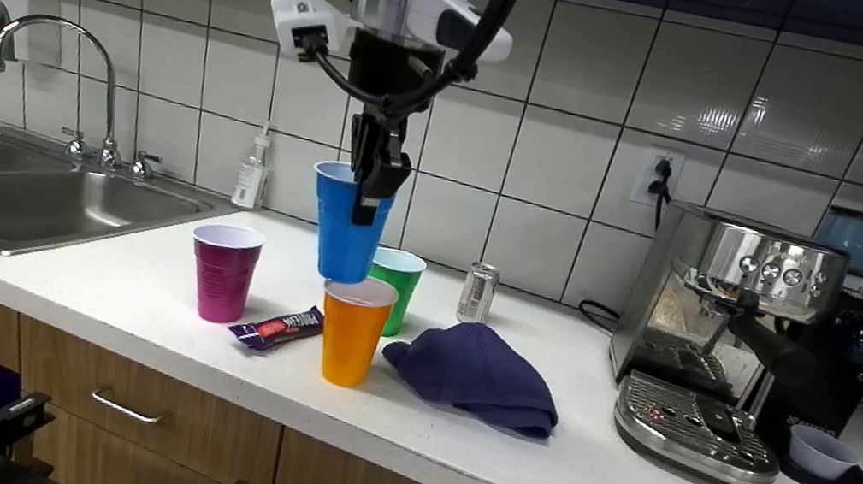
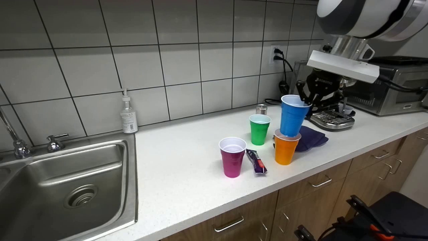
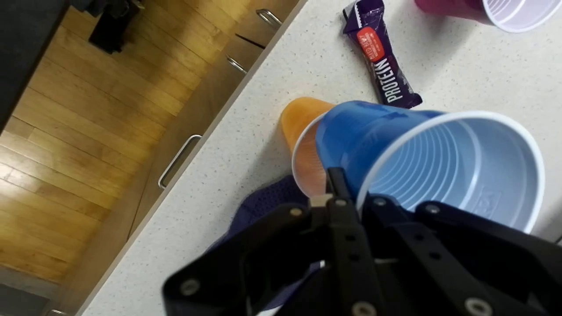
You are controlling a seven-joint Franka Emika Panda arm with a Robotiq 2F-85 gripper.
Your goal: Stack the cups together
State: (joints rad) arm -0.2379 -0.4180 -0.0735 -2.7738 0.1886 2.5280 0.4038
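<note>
One blue cup point(image 1: 344, 250), the right side of its rim clamped in the gripper point(image 3: 358, 193), hung at the mouth of the upright orange cup point(image 1: 352, 340), contact unclear. The green cup point(image 1: 405, 297) stood farther back, the purple cup point(image 1: 223, 281) left past a protein bar point(image 1: 279, 328); right lay a navy cloth point(image 1: 475, 377).

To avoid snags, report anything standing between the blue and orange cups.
Nothing visible: in both exterior views the base of the blue cup is at the mouth of the orange cup, partly hiding it. Whether they touch is unclear.
</note>
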